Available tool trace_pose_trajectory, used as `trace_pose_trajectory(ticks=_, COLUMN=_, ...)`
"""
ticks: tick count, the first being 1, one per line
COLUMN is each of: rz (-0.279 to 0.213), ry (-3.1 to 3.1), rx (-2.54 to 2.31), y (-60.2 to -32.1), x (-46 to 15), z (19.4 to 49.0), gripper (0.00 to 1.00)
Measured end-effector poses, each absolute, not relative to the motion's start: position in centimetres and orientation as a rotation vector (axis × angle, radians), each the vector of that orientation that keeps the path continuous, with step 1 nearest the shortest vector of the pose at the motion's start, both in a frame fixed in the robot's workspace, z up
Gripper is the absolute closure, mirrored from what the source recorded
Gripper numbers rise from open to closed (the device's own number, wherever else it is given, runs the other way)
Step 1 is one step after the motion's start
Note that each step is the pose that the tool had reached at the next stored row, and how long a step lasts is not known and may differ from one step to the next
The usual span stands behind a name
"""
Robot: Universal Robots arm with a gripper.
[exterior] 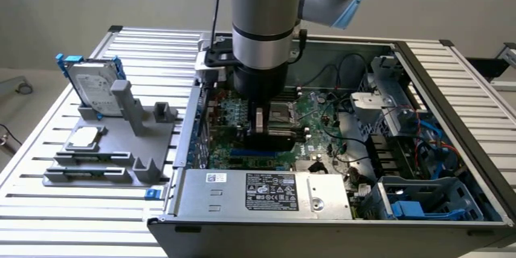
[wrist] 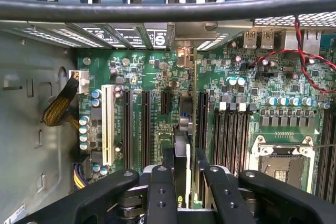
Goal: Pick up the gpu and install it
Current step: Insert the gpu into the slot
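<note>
While the gripper (wrist: 186, 184) stands clamped on the gpu (wrist: 183, 129) edge-on over the motherboard (wrist: 152, 77) slots, slight misalignment could jam its connector or bend the card.

Gripper (wrist: 188, 171): matt black fingers, black body. Between them the gpu (wrist: 183, 129), edge-on: black shroud, thin green board edge. Motherboard (wrist: 157, 77) under the tool: deep green, flecked with silver. Black slots (wrist: 145, 124) flank the gripper; white slot (wrist: 107, 124) farther out. Capacitors (wrist: 84, 129) beyond it: teal, silver tops. Twisted wire (wrist: 298, 35): red and black. Braided cable (wrist: 56, 109): yellow-black weave. Arm (exterior: 258, 22) above the gripper: grey; joint cap (exterior: 345, 5) pale blue. Well away from the tool: hard drive (exterior: 91, 86) silver with blue frame; fixture (exterior: 105, 158) plain grey; table (exterior: 48, 209) silver, ribbed in stripes
</note>
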State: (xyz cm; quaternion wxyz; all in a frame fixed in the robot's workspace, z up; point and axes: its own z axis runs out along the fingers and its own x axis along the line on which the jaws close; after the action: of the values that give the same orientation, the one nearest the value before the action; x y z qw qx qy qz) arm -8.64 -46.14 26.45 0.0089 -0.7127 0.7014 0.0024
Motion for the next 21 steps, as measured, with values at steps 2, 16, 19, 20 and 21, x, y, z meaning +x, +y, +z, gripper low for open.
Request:
trace_pose_trajectory(ticks=2, rz=0.006, ry=2.192, rx=-2.228, y=-46.16, x=-8.70, z=26.44, gripper=0.74)
trace_pose_trajectory(ticks=16, rz=0.003, ry=2.194, rx=-2.231, y=-46.17, x=-8.87, z=26.05, gripper=0.74)
trace_pose_trajectory(ticks=19, rz=0.005, ry=2.196, rx=-2.232, y=-46.17, x=-8.93, z=26.01, gripper=0.74)
trace_pose_trajectory(ticks=20, rz=0.006, ry=2.196, rx=-2.233, y=-46.17, x=-8.94, z=26.01, gripper=0.74)
trace_pose_trajectory(ticks=21, rz=0.007, ry=2.197, rx=-2.233, y=-46.17, x=-8.94, z=26.00, gripper=0.74)
